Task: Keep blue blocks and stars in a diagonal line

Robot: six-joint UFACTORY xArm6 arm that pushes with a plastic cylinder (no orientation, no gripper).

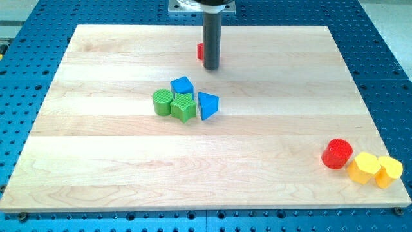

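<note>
My tip [211, 67] rests on the board near the view's top centre. A red block [200, 51] is half hidden just behind the rod on its left. Below the tip sits a tight cluster: a blue cube [182, 85], a blue triangular block [207, 105], a green star [183, 107] and a green cylinder [162, 102]. The cluster blocks touch one another, except the triangular one, which stands just apart. The tip is apart from the cluster, a little above and right of the blue cube.
At the view's bottom right stand a red cylinder [337, 153] and two yellow blocks [364, 167] [389, 171], close to the board's edge. The wooden board [96, 161] lies on a blue perforated table.
</note>
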